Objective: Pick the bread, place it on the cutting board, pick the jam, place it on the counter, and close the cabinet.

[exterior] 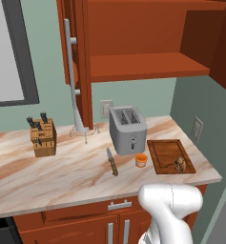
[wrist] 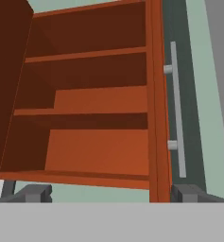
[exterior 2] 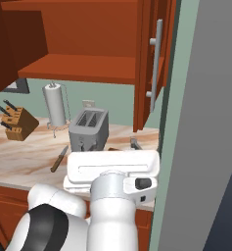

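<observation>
The bread, a dark speckled lump, lies on the near right part of the cutting board. The orange jam with its pale lid stands on the counter, just left of the board. Above, the cabinet stands open with bare shelves. One door is edge-on at the left with its silver handle; the other door swings out at the right. In the hand view my gripper is open, fingers wide apart with nothing between them. It points up into the cabinet, close beside the right door's handle.
A silver toaster stands behind the jam, and a knife lies left of it. A knife block sits at the far left, with a paper towel roll by the wall. A side wall with an outlet bounds the counter's right end.
</observation>
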Tool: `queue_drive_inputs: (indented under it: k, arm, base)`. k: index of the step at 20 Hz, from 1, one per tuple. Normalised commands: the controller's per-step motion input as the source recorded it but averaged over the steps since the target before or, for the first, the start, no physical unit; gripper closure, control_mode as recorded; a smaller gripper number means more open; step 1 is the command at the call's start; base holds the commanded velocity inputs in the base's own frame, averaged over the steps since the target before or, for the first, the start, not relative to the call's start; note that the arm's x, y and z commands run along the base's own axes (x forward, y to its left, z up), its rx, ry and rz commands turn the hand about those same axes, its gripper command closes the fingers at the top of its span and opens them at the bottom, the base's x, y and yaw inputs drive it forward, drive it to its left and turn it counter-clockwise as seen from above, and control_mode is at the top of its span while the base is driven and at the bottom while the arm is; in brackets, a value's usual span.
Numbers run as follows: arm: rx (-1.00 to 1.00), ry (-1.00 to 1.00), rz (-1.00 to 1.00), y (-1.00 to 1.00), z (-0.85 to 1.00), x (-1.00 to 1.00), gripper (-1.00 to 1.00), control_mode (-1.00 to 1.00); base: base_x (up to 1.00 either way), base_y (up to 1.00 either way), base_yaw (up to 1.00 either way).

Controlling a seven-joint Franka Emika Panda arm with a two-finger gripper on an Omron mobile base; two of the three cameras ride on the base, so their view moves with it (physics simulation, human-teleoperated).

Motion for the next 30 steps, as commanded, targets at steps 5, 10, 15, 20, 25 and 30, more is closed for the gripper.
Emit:
queue_drive_inputs:
  k: [5, 10, 15, 20, 25, 30]
  arm:
    - [0.00, -0.02, 0.00, -0.01, 0.18, -0.02, -1.00, -1.00]
    - [0.00, 0.00, 0.00, -0.05, 0.06, 0.00, -1.00, -1.00]
    - [0.00, 0.00, 0.00, -0.08, 0.01, 0.04, -1.00, -1.00]
    - [0.00, 0.00, 0.00, -0.07, 0.00, 0.08, -1.00, -1.00]
    - [0.00, 0.00, 0.00, -0.06, 0.03, 0.11, -1.00, -1.00]
    - [0.00, 0.00, 0.00, -0.05, 0.06, 0.12, -1.00, -1.00]
  base:
    - [0.00, 0.00, 0.00]
    - [0.00, 0.00, 0.00]
    - [0.00, 0.00, 0.00]
    - [0.00, 0.00, 0.00]
    - [0.00, 0.00, 0.00]
    - [0.00, 0.00, 0.00]
